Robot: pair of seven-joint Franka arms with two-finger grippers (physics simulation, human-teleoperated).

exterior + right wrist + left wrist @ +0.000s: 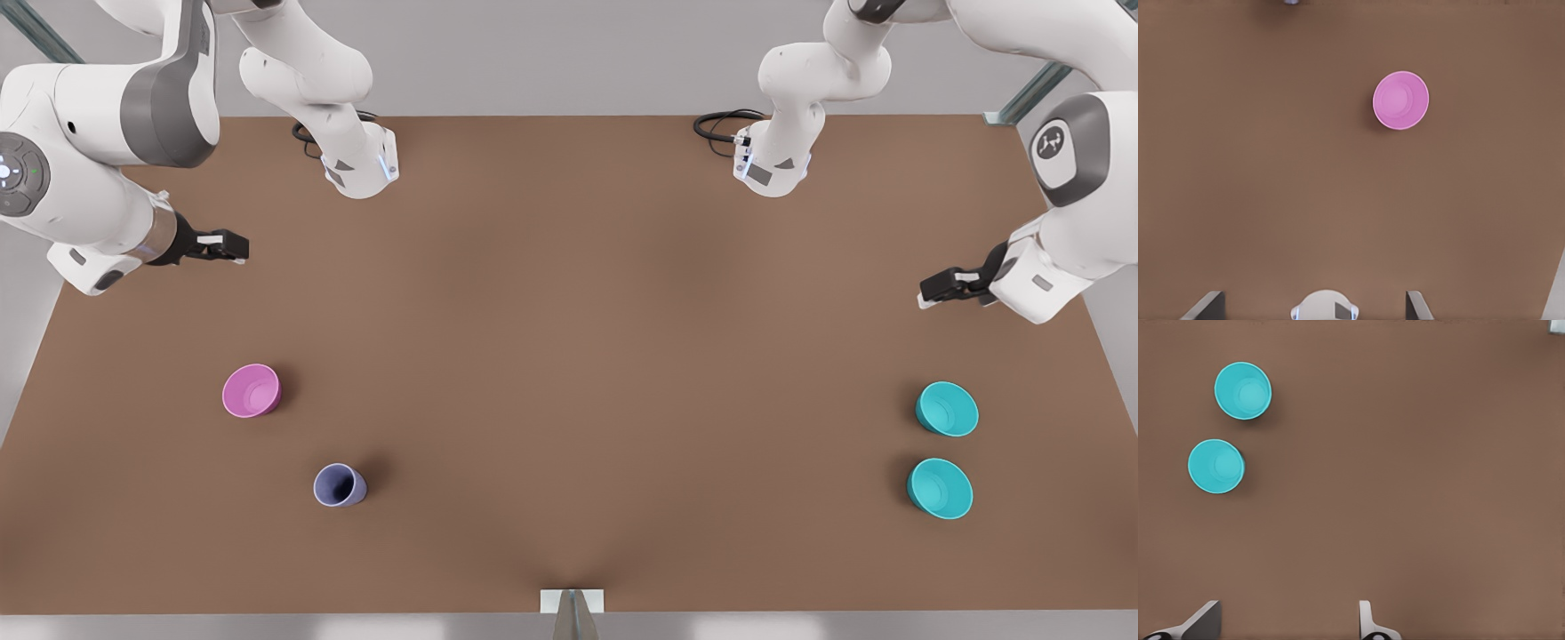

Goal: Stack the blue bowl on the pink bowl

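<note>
On the front view's left, the right end effector [233, 246] is hovering high over the tabletop [569, 311], spread wide and holding nothing. Below it the pink bowl [252, 390] is sitting upright and empty; an empty lavender cup [338, 485] is standing near it. On the front view's right, the left end effector [933, 293] is hanging wide and empty above two empty blue bowls [948, 409], [941, 488], just beside each other. Judging by this, no grasp is begun; the left arm needs to descend onto a blue bowl's rim.
</note>
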